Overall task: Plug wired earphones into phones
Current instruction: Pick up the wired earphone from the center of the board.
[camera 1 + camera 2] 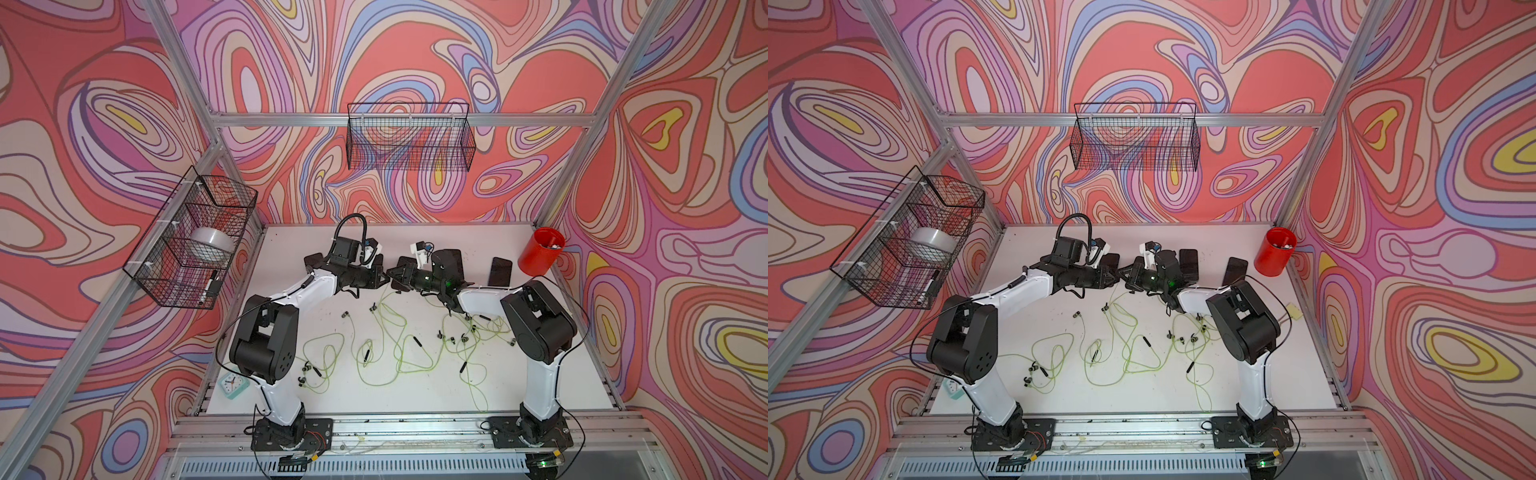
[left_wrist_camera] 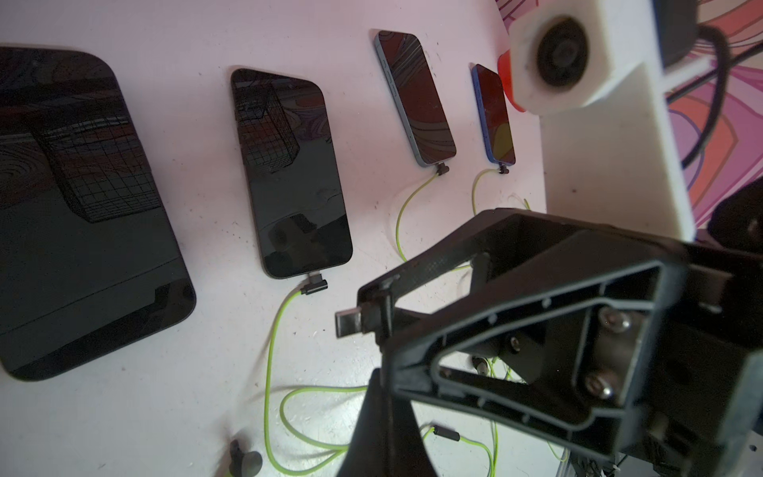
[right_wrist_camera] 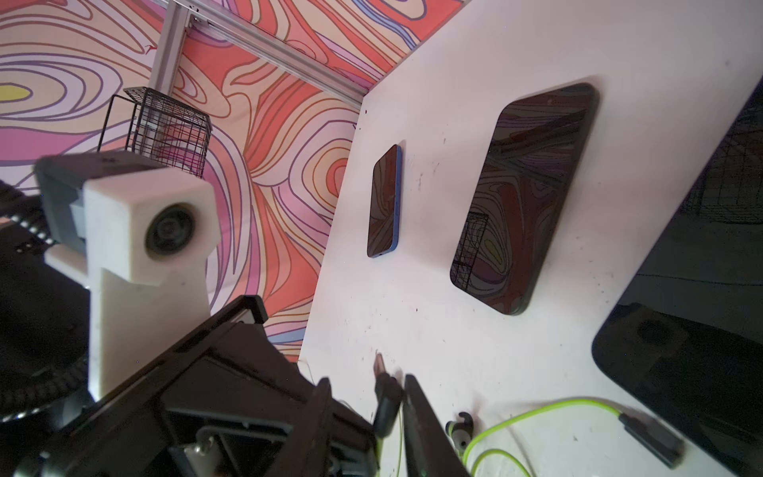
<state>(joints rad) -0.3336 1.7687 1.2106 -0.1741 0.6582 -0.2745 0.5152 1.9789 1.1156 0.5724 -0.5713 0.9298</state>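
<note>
Several phones lie in a row at the back of the table. Three have yellow-green earphones plugged in. Two more phones have nothing at their ports. Loose earphone cables sprawl over the middle of the table. My right gripper is closing on a dark plug held above the table, metal tip sticking out. My left gripper is shut on it, tips close beside the right jaws. Both grippers meet in both top views.
A red cup stands at the back right corner. Wire baskets hang on the back wall and the left wall. A small clock sits by the left arm's base. Earbuds lie close under the grippers.
</note>
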